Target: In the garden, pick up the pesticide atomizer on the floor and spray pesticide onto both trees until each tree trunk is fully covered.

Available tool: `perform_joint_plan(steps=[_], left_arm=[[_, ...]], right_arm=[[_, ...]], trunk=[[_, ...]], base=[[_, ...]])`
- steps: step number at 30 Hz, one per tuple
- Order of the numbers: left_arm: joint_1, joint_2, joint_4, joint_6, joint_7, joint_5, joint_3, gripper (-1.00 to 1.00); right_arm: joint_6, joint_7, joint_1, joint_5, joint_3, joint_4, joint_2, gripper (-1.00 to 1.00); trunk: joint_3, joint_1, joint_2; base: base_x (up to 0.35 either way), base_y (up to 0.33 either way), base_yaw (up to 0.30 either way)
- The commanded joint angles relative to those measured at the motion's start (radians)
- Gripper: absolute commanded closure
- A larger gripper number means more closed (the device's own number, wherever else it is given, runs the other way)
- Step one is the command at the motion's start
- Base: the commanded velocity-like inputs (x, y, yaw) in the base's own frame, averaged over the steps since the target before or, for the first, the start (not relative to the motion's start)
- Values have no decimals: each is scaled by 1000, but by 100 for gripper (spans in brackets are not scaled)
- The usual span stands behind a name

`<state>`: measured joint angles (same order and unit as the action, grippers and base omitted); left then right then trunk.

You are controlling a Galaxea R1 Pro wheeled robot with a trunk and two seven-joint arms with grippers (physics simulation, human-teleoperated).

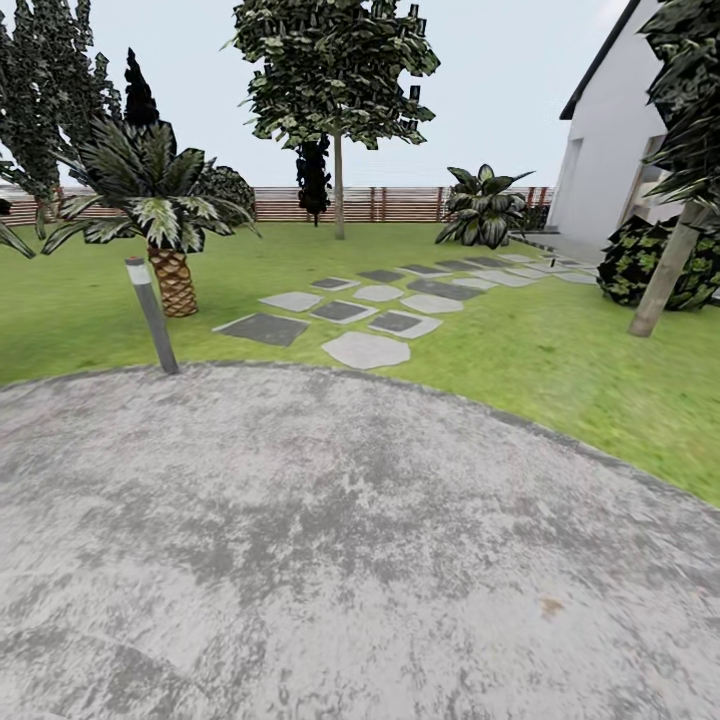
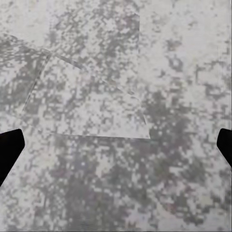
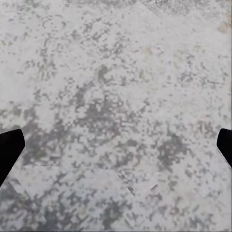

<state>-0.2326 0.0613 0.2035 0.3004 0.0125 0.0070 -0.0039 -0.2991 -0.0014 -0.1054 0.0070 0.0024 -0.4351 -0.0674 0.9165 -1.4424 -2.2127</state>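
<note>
Across the lawn from the robot, the stone slabs [image 1: 365,349] of the floor run in a loose double line from the rim of the grey paved circle [image 1: 330,540] toward the white house [image 1: 612,140] at the far right. The pesticide atomizer cannot be made out among them; at this range anything that small would be lost, so where it lies is not settled by these views.

Of the trees, the likeliest one stands past the slabs near the slat fence [image 1: 390,203], a thin bare trunk [image 1: 339,185] under a dense green crown. A second bare trunk [image 1: 665,270] leans at the right edge of the grass, in front of a dark bush [image 1: 645,262]. The scaly palm [image 1: 172,275] at the left and the short lamp post [image 1: 152,315] on the circle's rim are no part of the job.

Both arms hang with their cameras aimed at mottled paving. The left gripper [image 2: 116,145] has its dark fingertips [image 2: 9,150] spread to the frame's sides with nothing between them; the right gripper [image 3: 116,147] is spread just as wide and is likewise bare. By my reading this is the approach stage: hands are kept ready and low while the base travels toward the slabs.
</note>
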Motion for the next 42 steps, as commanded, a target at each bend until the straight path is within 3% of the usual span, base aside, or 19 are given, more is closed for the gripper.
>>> perform_joint_plan(steps=[1, 42], left_arm=[[-1, 0, -1, 3, 1, 1, -1, -100], [-1, -1, -1, 3, 1, 1, -1, -100]], right_arm=[[-3, 0, 0, 1, 0, 1, 0, -100], [-3, 3, 0, 1, 1, 1, 0, -100]], trunk=[[1, 0, 0], [1, 0, 0]], base=[[339, 0, 0], [340, 0, 0]])
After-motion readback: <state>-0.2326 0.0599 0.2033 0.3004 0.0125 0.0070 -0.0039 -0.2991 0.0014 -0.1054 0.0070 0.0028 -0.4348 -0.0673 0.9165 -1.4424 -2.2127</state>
